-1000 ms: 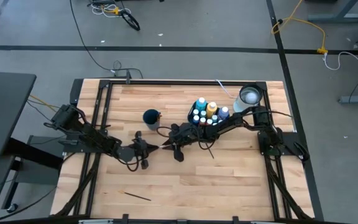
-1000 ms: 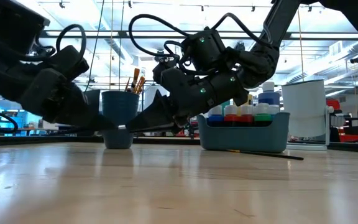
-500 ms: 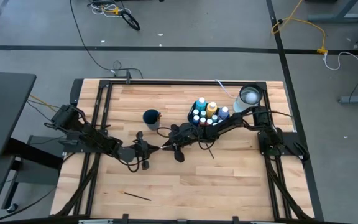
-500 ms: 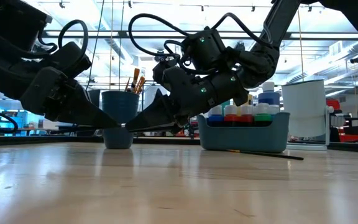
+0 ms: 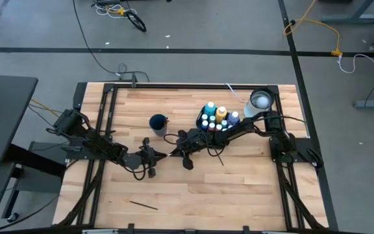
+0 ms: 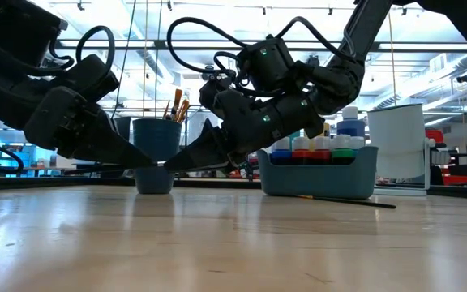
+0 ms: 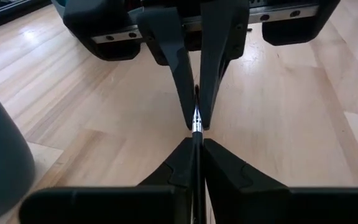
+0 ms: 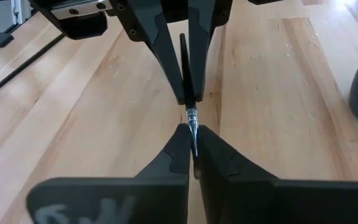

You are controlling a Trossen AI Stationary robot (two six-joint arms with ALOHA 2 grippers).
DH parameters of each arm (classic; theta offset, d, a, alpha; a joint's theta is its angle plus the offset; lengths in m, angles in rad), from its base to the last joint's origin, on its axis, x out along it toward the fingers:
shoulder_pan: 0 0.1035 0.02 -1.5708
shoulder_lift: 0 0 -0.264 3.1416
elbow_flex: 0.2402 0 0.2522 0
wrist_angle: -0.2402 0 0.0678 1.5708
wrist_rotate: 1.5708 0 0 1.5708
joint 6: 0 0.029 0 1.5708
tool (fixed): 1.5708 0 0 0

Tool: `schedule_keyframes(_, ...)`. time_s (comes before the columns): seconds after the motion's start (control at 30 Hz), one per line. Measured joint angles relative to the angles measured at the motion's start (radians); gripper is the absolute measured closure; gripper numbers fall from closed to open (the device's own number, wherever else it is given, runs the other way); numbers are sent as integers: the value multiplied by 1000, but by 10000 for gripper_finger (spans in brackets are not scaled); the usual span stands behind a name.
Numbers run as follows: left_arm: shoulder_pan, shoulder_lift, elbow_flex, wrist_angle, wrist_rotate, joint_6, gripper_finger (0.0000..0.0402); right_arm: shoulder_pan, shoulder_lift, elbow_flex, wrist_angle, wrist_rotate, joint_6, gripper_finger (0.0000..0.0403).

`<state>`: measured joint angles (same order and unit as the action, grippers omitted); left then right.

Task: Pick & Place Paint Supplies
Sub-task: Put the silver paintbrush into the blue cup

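High view: the left gripper (image 5: 158,155) and right gripper (image 5: 172,153) meet tip to tip near the middle of the table (image 5: 239,188), just in front of the blue cup (image 5: 158,123). This looks like a hand-over of a brush from one arm to the other. Beside the right arm sits the tray (image 5: 214,117) of white-capped bottles, with a white pot (image 5: 261,100) beyond it. One loose brush (image 5: 143,205) lies well apart near the table's front edge, another (image 5: 218,156) close to the tray.

Low view: both grippers hang nose to nose just above the wood, in front of the cup, which already holds several brushes (image 6: 177,104). The tray shows red, green, blue and white bottles (image 6: 323,146).

Left wrist view: the left fingers (image 7: 173,168) are pinched on the thin dark brush (image 7: 196,121), its silver ferrule lying at the meeting point; the right fingers opposite are closed on the same brush.

Right wrist view: the right fingers (image 8: 174,155) are clamped on the ferrule end, the dark handle running on into the left jaws. Both grip it, so the pass seems not yet finished.
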<state>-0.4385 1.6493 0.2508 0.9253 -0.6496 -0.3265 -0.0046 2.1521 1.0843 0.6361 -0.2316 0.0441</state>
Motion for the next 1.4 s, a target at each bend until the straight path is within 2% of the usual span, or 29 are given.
schedule_keyframes(0.13, -1, 0, 2, 13, 9, 17, 350, 1, -1, 0, -3, -43, 0, 398)
schedule_keyframes(0.33, 2, 0, 54, 4, 60, 24, 313, 21, -22, 0, -40, -52, -24, 399)
schedule_keyframes(0.47, 27, 0, 109, -63, 131, 25, 279, 49, -62, 0, -105, 14, -61, 400)
schedule_keyframes(0.63, 70, 0, 203, -234, 205, -8, 248, 85, -136, 41, -357, 113, -133, 400)
schedule_keyframes(0.8, 82, -4, 311, -447, 228, 9, 243, 112, -178, 90, -574, 193, -177, 400)
schedule_keyframes(0.97, 82, -4, 406, -612, 226, 6, 255, 118, -207, 101, -603, 194, -184, 400)
schedule_keyframes(1.1, 82, -4, 438, -667, 223, 5, 277, 118, -207, 100, -607, 193, -184, 400)
schedule_keyframes(1.33, 82, -4, 443, -700, 218, -9, 367, 118, -206, 100, -615, 192, -184, 384)
schedule_keyframes(1.4, 82, -4, 444, -710, 216, -12, 380, 118, -206, 100, -615, 193, -191, 379)
